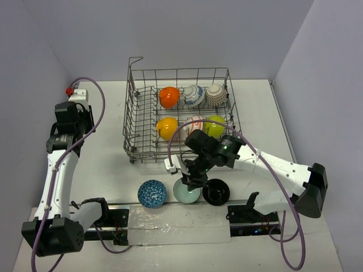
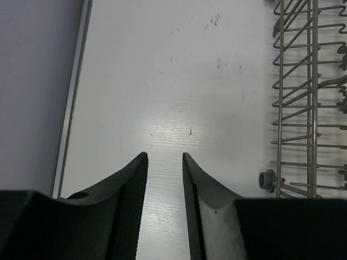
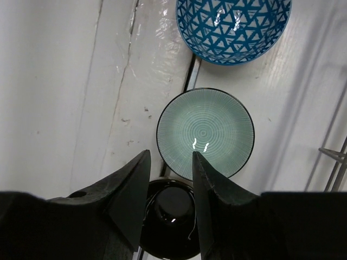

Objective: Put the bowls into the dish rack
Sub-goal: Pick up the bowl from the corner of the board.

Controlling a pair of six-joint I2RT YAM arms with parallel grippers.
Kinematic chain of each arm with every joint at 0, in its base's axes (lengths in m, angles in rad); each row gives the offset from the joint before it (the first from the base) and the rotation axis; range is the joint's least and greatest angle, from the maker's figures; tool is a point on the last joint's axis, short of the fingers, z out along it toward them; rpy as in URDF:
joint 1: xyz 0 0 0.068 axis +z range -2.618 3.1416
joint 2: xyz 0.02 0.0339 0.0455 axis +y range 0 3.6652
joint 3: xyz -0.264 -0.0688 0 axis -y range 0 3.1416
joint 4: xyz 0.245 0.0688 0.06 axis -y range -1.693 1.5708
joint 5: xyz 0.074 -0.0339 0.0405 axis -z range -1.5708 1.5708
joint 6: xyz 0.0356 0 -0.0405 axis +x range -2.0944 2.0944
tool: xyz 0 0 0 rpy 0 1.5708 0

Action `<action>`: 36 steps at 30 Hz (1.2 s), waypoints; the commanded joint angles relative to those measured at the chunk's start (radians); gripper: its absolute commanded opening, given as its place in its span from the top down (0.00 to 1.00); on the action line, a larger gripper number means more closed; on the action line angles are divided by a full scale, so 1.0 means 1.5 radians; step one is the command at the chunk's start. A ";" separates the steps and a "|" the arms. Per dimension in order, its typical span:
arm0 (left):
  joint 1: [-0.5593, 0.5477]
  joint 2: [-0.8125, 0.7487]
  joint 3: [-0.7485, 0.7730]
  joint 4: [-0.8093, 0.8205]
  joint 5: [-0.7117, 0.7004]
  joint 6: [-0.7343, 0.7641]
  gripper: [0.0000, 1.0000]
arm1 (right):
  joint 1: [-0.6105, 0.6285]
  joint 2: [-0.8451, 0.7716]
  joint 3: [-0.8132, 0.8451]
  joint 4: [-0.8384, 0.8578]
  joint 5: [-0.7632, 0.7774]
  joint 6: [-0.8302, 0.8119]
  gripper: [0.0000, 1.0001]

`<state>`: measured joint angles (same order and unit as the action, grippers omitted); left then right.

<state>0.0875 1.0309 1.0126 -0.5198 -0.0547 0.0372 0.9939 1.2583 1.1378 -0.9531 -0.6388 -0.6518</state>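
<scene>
The grey wire dish rack stands at the back middle. It holds an orange bowl, a blue-and-white bowl, a white-patterned bowl, a yellow bowl, a red-and-white bowl and a lime green bowl. On the table in front lie a blue-patterned bowl, a pale teal bowl and a glossy black bowl. My right gripper is open and empty, above the teal bowl. My left gripper is open and empty over bare table left of the rack.
A black rail with clear tape runs along the near edge by the arm bases. Walls close in the left, back and right. A purple cable loops over the rack's front. The blue-patterned bowl also shows in the right wrist view.
</scene>
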 commanded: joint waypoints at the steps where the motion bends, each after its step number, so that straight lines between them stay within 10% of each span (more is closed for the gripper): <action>1: 0.015 -0.016 0.006 0.026 -0.009 -0.007 0.62 | 0.026 0.004 -0.003 0.058 0.032 0.001 0.55; 36: 0.052 0.029 0.027 0.009 0.053 -0.018 0.62 | 0.208 0.256 0.129 0.142 0.036 -0.030 0.60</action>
<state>0.1604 1.0908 1.0290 -0.5213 -0.0059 0.0284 1.2995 1.6215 1.2774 -0.7715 -0.5613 -0.6998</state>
